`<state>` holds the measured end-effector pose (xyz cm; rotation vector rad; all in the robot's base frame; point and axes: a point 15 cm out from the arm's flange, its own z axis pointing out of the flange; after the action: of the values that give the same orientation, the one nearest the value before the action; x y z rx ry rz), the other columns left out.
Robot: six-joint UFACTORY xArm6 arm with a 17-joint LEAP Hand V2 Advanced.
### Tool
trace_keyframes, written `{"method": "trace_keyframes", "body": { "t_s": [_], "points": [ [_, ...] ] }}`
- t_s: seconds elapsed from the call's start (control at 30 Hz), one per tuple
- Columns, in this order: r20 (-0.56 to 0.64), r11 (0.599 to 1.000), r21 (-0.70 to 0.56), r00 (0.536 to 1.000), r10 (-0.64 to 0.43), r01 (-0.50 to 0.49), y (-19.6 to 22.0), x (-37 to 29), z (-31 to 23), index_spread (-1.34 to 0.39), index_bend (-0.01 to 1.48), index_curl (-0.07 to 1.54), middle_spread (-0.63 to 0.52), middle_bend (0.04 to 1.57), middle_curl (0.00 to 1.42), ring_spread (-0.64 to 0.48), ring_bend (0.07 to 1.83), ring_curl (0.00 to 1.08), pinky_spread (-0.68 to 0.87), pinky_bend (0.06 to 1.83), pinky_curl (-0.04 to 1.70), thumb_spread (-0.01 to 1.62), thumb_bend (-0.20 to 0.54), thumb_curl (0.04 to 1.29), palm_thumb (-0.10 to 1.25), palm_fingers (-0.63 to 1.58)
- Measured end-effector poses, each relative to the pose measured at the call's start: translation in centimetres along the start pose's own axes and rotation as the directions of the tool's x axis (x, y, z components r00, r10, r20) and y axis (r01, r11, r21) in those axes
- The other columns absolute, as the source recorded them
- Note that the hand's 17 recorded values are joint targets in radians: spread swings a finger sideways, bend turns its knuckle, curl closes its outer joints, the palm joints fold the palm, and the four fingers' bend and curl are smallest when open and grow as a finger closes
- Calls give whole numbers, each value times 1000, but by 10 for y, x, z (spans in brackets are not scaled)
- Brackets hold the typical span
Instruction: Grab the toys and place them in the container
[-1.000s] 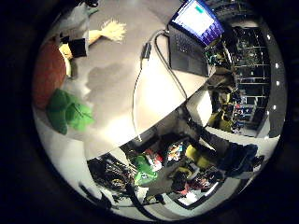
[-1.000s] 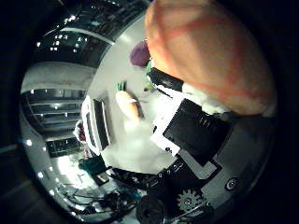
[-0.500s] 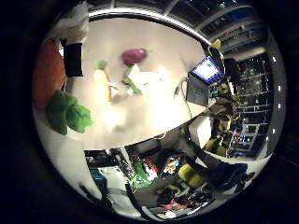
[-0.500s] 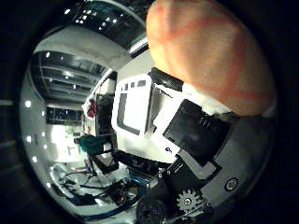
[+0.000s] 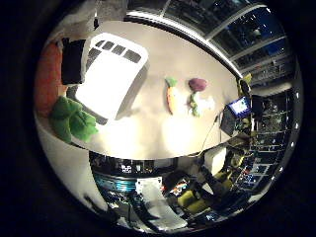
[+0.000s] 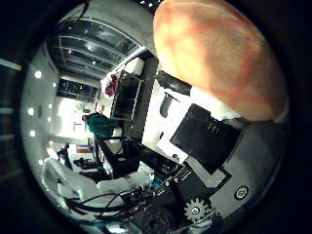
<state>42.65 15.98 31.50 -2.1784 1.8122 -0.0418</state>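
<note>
Little-finger side view: a white container (image 5: 111,74) stands on the pale table (image 5: 163,133). Well apart from it lie a carrot toy (image 5: 171,97) and, just beside that, a purple toy (image 5: 197,84). Green leaves (image 5: 73,118) of the held toy show close by.

Thumb side view: the hand (image 6: 209,146) has its fingers curled round a large orange toy (image 6: 219,53), close against the palm.

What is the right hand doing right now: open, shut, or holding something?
Right hand: shut on the orange toy, which sits close against the palm.
</note>
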Motion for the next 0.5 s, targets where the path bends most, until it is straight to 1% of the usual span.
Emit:
{"method": "trace_keyframes", "body": {
  "t_s": [0.03, 0.07, 0.1, 0.13, 0.17, 0.2, 0.27, 0.3, 0.37, 0.5],
  "points": [
    [-3, 1000, -12, 1000, -7, 7, 6, 1, 8, -259, 905, 619, -130, 1278, 587, -203, 1365, 556, -300, 1053, 951, 978, -36, 457, 855, 985],
    [-9, 999, -29, 1000, -20, 20, 13, 3, 15, -322, 724, 590, -157, 1149, 556, -234, 1342, 553, -378, 1067, 923, 974, -30, 459, 843, 691],
    [-10, 998, -44, 999, -42, 42, 17, 4, 19, -411, 673, 561, -160, 924, 489, -201, 1171, 513, -307, 967, 914, 990, -24, 458, 837, 123],
    [-9, 996, -60, 998, -69, 68, 22, 4, 21, -423, 674, 553, -152, 887, 474, -180, 1118, 501, -270, 953, 913, 994, -25, 458, 834, 50],
    [-5, 991, -85, 995, -101, 100, 27, 3, 25, -455, 617, 493, -106, 751, 414, -68, 900, 416, -108, 896, 863, 1000, -25, 456, 829, -181],
    [6, 984, -115, 991, -136, 136, 35, 2, 28, -476, 524, 423, -54, 611, 358, 29, 730, 321, 67, 804, 778, 1004, -24, 451, 829, -208],
    [24, 967, -169, 982, -190, 191, 48, 3, 33, -492, 415, 372, -8, 462, 310, 120, 587, 251, 278, 706, 676, 1005, -26, 445, 822, -140],
    [27, 963, -179, 979, -200, 202, 50, 4, 35, -493, 352, 352, 13, 403, 295, 148, 549, 238, 340, 676, 642, 1001, -31, 440, 811, -144],
    [28, 961, -182, 978, -205, 206, 51, 5, 36, -495, 274, 330, 37, 327, 280, 178, 476, 217, 426, 619, 582, 1003, -29, 429, 796, -101],
    [19, 958, -179, 975, -223, 223, 51, 11, 33, -498, 172, 309, 57, 219, 274, 218, 372, 197, 499, 534, 487, 993, -28, 410, 770, -33]
  ]
}}
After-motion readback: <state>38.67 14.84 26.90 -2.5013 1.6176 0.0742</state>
